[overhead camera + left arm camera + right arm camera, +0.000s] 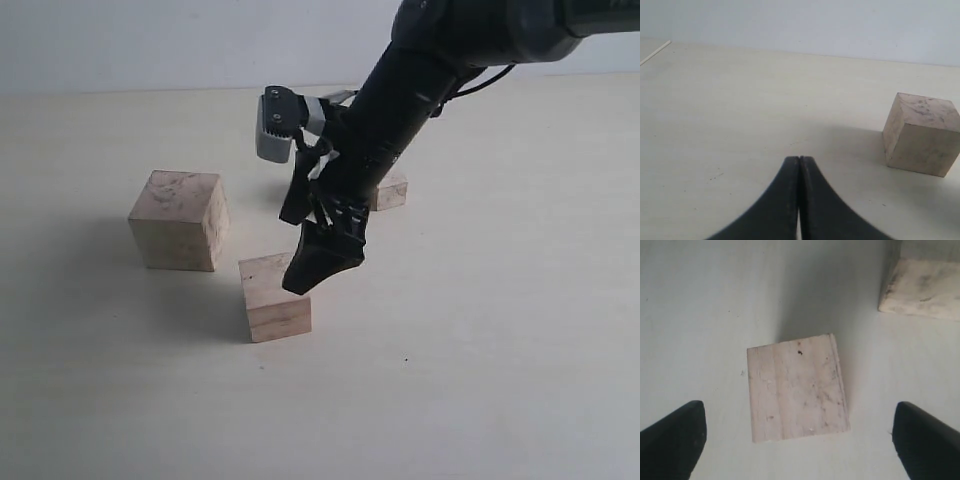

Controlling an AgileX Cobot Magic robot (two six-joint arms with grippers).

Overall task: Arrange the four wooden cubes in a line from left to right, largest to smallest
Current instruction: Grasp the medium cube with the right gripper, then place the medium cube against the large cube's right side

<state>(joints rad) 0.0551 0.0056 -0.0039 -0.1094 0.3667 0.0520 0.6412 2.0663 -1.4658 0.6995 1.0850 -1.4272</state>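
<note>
The largest wooden cube, dark-speckled on top, stands at the left; it also shows in the left wrist view and at a corner of the right wrist view. A medium cube sits in front and to its right. My right gripper hangs open just above this cube, its fingers spread wide on either side and not touching it. A smaller cube peeks out behind the right arm. The fourth cube is hidden. My left gripper is shut on nothing, well above the table.
The pale table stretches bare to the right and front of the cubes. The right arm slants down from the upper right and covers the table's middle back. A thin white strip lies far off in the left wrist view.
</note>
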